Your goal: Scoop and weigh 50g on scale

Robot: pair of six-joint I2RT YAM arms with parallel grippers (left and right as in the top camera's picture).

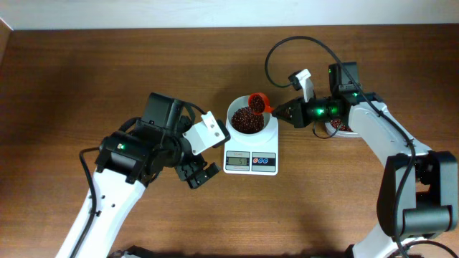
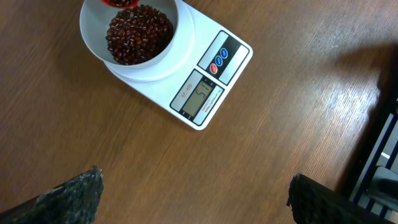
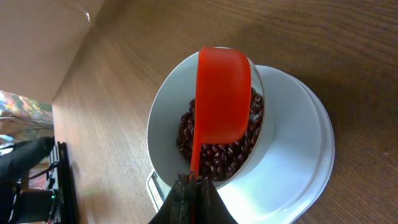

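Observation:
The white scale [image 1: 251,161] lies mid-table with a white bowl [image 1: 233,107] of red beans on its platform. My right gripper [image 1: 290,111] is shut on the handle of a red scoop [image 1: 259,104], which hangs over the bowl's right rim. In the right wrist view the scoop [image 3: 222,93] shows its smooth outer side above the beans, and the gripper [image 3: 193,186] pinches the thin handle. My left gripper [image 1: 199,174] stands open and empty over bare wood left of the scale. In the left wrist view the scale [image 2: 208,87], its lit display and the bowl [image 2: 93,43] lie ahead of the wide-apart fingers [image 2: 68,199].
A clear tub of red beans [image 1: 341,127] sits partly hidden under my right arm, right of the scale. Black cables loop above the right arm. The table's far edge runs along the top of the overhead view.

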